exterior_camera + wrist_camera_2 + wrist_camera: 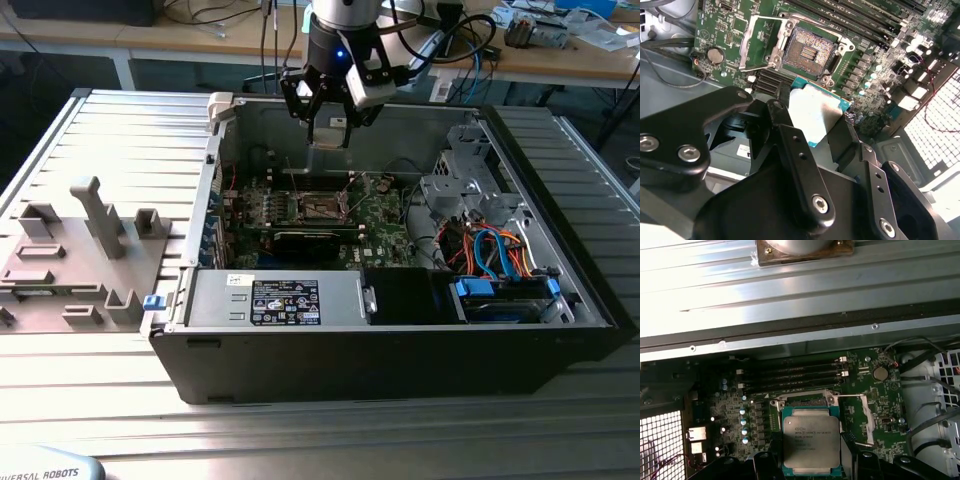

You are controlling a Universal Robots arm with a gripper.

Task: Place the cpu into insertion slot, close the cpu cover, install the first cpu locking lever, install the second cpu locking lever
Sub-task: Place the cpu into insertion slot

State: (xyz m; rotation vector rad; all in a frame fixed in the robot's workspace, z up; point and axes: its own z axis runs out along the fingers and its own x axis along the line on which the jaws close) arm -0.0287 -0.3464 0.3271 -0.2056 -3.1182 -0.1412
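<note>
Ribbed table (120, 140), open case (400, 350), cpu (810, 442) aloft

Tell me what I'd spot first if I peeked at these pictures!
A big open computer case sits in the middle of the exterior view, full of wires. Over it hangs the black gripper, pinching a shiny silver chip. In the second wrist view the empty square socket lies near the chip, its metal cover flipped open beside it.
</note>
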